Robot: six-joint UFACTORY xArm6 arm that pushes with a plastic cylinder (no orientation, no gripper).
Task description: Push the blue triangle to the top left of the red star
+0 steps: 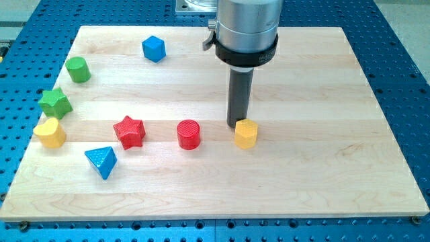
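The blue triangle [101,161] lies near the view's bottom left, just below and to the left of the red star [129,131]. My tip [238,124] stands far to the right of both, right behind the yellow hexagon block [246,134] and touching or nearly touching its top left edge. The rod rises straight from there to the arm's grey body at the view's top.
A red cylinder [189,134] sits between the red star and the yellow hexagon. At the left are a yellow heart-like block [50,132], a green star [55,103] and a green cylinder [78,69]. A blue hexagon block [154,49] lies near the top. The wooden board [322,175] rests on a blue perforated table.
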